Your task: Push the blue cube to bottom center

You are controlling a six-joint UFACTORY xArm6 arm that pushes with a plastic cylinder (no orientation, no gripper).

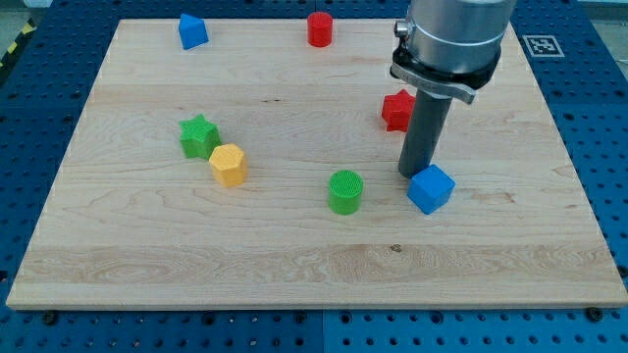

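The blue cube (431, 188) sits on the wooden board (294, 265) at the view's right of centre, in the lower half. My tip (412, 174) rests on the board just at the cube's upper left, touching or almost touching it. The dark rod rises from there to the arm's grey body at the view's top right.
A green cylinder (345, 191) stands left of the blue cube. A red star-shaped block (397, 110) lies behind the rod. A green star (199, 135) and a yellow hexagonal block (228, 164) sit at left. A blue block (192, 31) and a red cylinder (320, 28) sit near the top edge.
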